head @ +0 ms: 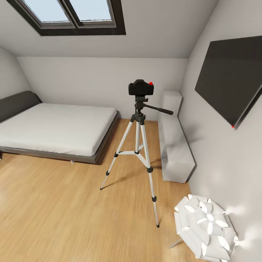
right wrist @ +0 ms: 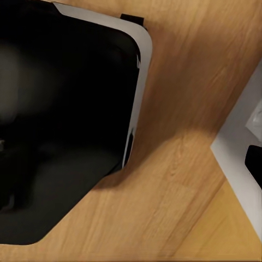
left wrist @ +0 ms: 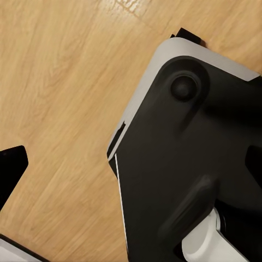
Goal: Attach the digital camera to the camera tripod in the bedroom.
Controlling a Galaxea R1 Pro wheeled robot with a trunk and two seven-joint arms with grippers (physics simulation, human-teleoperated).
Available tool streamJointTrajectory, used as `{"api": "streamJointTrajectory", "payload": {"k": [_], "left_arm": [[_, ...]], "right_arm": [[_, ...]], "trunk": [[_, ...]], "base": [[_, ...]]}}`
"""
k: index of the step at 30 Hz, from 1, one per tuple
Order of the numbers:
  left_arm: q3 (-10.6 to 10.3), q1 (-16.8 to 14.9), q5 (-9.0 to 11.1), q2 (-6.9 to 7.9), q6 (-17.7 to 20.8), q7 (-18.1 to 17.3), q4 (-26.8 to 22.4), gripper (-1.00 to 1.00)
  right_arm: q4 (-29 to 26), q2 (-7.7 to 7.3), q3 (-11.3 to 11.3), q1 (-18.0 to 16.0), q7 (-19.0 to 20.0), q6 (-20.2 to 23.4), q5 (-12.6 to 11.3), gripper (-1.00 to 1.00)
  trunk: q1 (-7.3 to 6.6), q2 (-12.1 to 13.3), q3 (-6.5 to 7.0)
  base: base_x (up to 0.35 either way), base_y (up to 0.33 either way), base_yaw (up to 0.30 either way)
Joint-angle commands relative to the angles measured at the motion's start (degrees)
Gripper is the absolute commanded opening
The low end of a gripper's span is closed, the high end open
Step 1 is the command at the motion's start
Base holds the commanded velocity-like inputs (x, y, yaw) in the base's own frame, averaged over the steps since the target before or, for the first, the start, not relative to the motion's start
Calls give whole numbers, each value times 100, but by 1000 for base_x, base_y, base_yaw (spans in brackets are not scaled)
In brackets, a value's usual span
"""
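Small black boxy digital camera (head: 141, 87) with a red button at its top corner, seated upright on the black head of the tall camera tripod (head: 138, 145), silver-white telescoping legs with black joints and feet; long black pan handle jutting from the head toward the wall with the TV; all three feet spread on the light wooden plank floor (head: 54, 203), roughly mid-room. To one side, well apart, a low grey-framed bed with white mattress (head: 54, 127) against the sloped wall; on the other side, near the tripod's far leg, a long white block-shaped bench (head: 174, 145) along the wall. Above that, a flat black wall TV (head: 233, 80) with a tiny red light at its lower corner; overhead, a dark-framed skylight (head: 72, 16) in the sloped white ceiling. Closest to the viewer, beside the wall, a white petal-shaped floor lamp (head: 205, 227) on thin legs, near the tripod's front foot yet not touching.

From the left wrist view: wooden floor and the robot's black, white-edged base shell (left wrist: 185, 164); left end effector's opening impossible to tell. From the right wrist view: the same dark shell (right wrist: 65, 120) over floorboards, a white surface (right wrist: 240, 147) at the edge; right end effector's opening likewise impossible to tell.
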Motion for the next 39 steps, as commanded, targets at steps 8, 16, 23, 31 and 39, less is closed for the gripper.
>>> {"api": "streamJointTrajectory", "payload": {"k": [8,16,23,31,39], "left_arm": [[-48,-5,36,0,16,11,-5,100],[-57,-5,-32,4,-41,7,-64,100],[-71,-5,-52,16,-107,7,-89,100],[-75,-5,-59,17,-111,7,-85,100],[-68,-5,-61,18,-112,7,-92,100]], "right_arm": [[19,21,4,-7,-141,54,28,100],[19,25,-3,-6,-209,32,21,100],[19,25,-6,-6,-229,22,20,100],[19,26,-4,-6,-227,37,20,100],[19,26,-5,-6,-228,43,20,100]], "trunk": [[3,-10,-10],[3,-10,-4],[3,-10,19],[3,-10,50],[3,-10,80]], "base": [[0,0,16],[0,0,200],[0,0,261],[0,0,265],[0,0,266]]}}
